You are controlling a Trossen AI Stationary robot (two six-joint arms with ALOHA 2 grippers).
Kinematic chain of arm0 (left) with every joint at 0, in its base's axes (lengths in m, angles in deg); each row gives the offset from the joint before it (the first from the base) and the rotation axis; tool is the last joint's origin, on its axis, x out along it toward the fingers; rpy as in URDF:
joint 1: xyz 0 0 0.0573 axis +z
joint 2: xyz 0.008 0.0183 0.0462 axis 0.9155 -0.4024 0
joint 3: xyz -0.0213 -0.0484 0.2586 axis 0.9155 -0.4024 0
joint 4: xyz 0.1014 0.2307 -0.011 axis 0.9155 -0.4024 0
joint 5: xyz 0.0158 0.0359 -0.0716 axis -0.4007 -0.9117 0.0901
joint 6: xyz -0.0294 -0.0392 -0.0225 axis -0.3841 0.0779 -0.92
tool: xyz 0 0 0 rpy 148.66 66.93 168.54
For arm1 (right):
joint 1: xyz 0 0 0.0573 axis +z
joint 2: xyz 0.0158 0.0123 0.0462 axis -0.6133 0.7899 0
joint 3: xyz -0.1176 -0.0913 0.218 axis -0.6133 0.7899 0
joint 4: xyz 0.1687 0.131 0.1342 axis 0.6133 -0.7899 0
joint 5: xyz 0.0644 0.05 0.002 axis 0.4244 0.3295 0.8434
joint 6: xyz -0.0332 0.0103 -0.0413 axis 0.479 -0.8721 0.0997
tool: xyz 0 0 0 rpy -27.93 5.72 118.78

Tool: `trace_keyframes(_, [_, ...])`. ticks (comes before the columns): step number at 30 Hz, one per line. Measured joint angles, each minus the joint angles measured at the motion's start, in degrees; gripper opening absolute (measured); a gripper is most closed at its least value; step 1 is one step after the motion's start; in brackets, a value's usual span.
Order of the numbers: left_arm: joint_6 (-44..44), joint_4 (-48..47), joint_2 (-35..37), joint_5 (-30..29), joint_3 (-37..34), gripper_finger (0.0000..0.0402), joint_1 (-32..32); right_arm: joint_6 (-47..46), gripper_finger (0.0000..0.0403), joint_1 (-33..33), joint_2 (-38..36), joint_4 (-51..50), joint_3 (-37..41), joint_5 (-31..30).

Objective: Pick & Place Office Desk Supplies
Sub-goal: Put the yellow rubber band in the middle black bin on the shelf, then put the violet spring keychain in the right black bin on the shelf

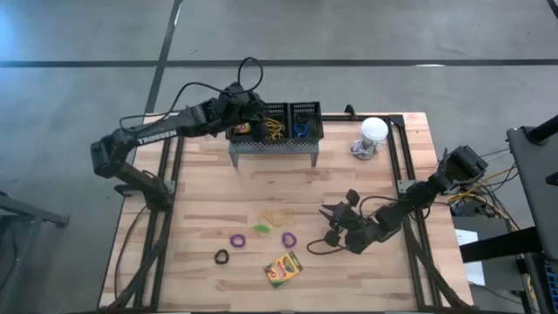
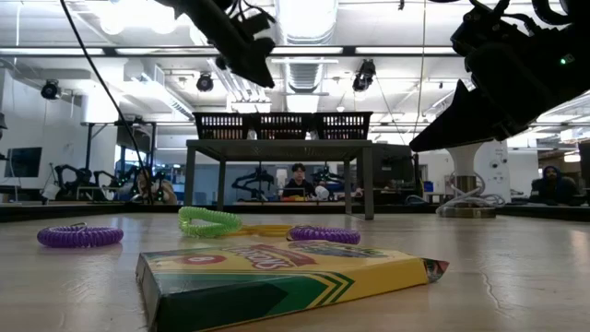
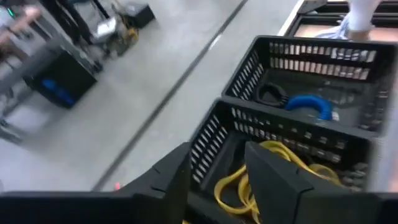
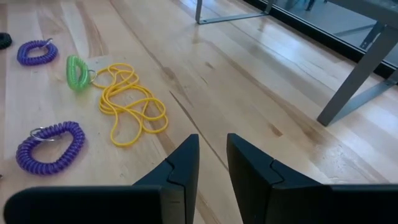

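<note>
Apparently hovering left hand (image 3: pixel 214 177), parted and empty, over bins (image 1: pixel 275 119) for dropping; right hand (image 4: pixel 211 165), narrow, facing loops (image 4: pixel 127 102).

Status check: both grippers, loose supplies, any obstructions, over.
Left gripper open over the black mesh bins on the grey stand. Right gripper empty, low near the yellow loops. Crayon box untouched. Nothing blocking.

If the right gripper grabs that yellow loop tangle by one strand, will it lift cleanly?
Probably not cleanly. The yellow loop tangle lies flat in loose thin curves, so it looks floppy and should dangle. The green coil touches one end and may drag along. The right gripper shows only a narrow gap between its fingers, suiting a thin strand.
</note>
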Motion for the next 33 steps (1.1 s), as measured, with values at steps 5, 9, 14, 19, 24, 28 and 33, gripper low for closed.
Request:
trace_keyframes(5, [-7.42,-13.32,2.07,0.04,4.66,0.0165,-3.85,0.16,0.0084,0.0,0.0,0.15,0.0,-0.01])
trace_keyframes(9, [-11.12,-19.65,5.83,0.0,3.1,0.0157,-10.02,0.96,0.0086,0.0,0.02,1.04,0.02,-0.26])
trace_keyframes(14, [-16.17,-12.96,11.63,0.02,-8.34,0.0137,-22.01,6.01,0.0082,0.0,1.23,6.79,0.02,-1.63])
trace_keyframes(19, [-19.38,6.47,15.97,-1.33,-25.85,0.0126,-36.11,10.29,0.0075,-0.04,6.02,14.19,0.02,-1.25])
trace_keyframes(24, [-19.6,30.05,15.79,-3.28,-41.44,0.0125,-47.83,17.15,0.008,-1.74,12.6,28.61,0.04,8.3])
trace_keyframes(28, [-19.62,46.8,14.52,-4.68,-50.65,0.0124,-53.31,21.92,0.0107,-5.68,17.12,41.0,-1.24,27.41])
trace_keyframes(33, [-19.68,58.66,14.3,-5.18,-56.51,0.0124,-54.69,23.06,0.016,-8.87,19.92,35.2,-7.46,41.11])
